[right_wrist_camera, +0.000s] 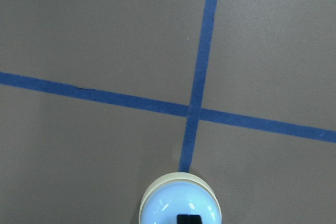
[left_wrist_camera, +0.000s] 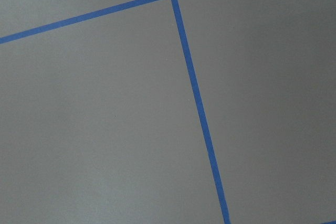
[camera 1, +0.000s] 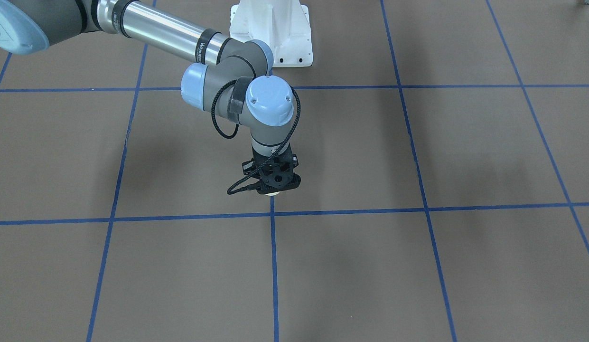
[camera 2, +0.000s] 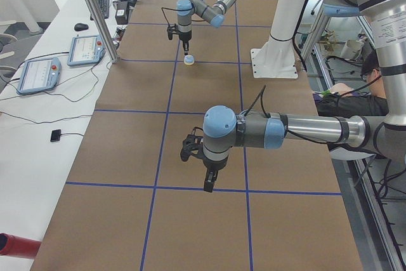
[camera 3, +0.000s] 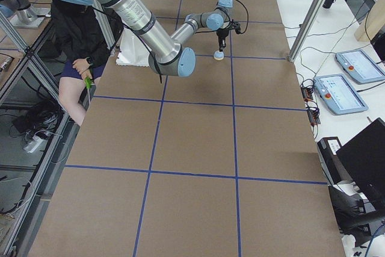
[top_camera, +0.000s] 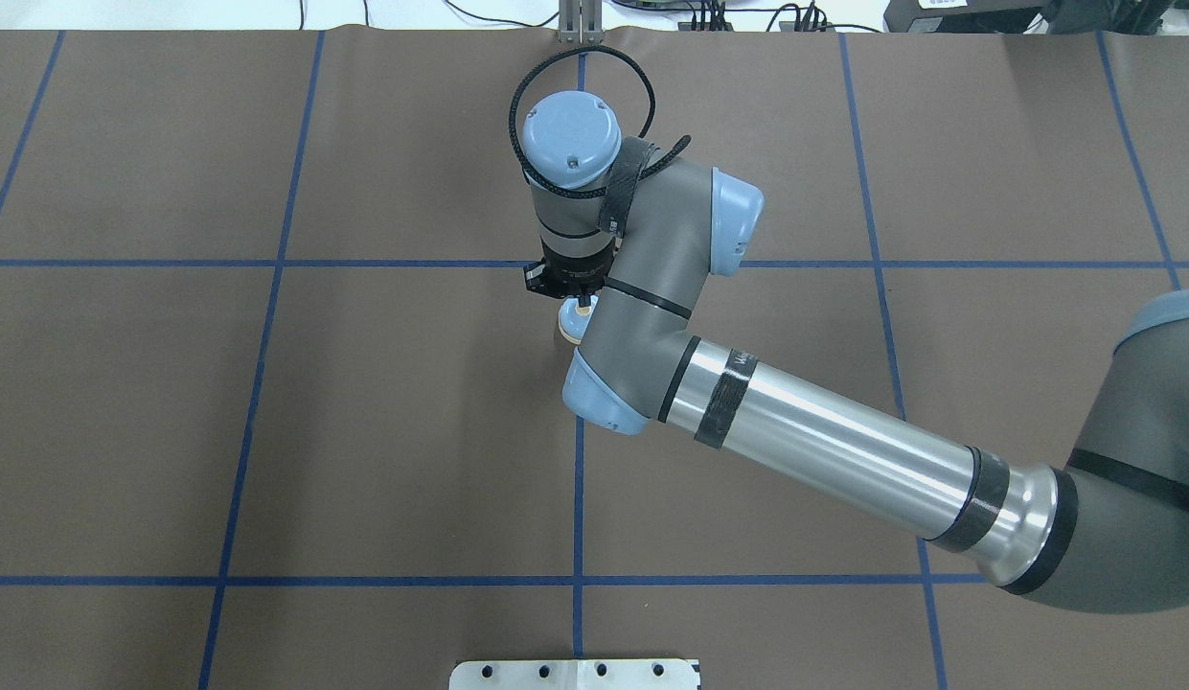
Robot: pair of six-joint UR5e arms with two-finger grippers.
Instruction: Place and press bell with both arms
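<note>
Right gripper [right_wrist_camera: 189,219], fingers pinched together, points straight down at the bell [right_wrist_camera: 179,200], which sits on the table [top_camera: 364,431] directly beneath its tips. Whether they touch is unclear. The left gripper [camera 2: 207,185] hangs well apart from the bell, and its opening cannot be told. The bell looks light, rigid and smooth-domed, so it is probably best held across the base rim.

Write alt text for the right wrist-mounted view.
A light-blue bell with a cream rim sits at the bottom edge on a brown table, with the black fingertips of the right gripper together over its top. Two blue tape lines cross just beyond it.
</note>
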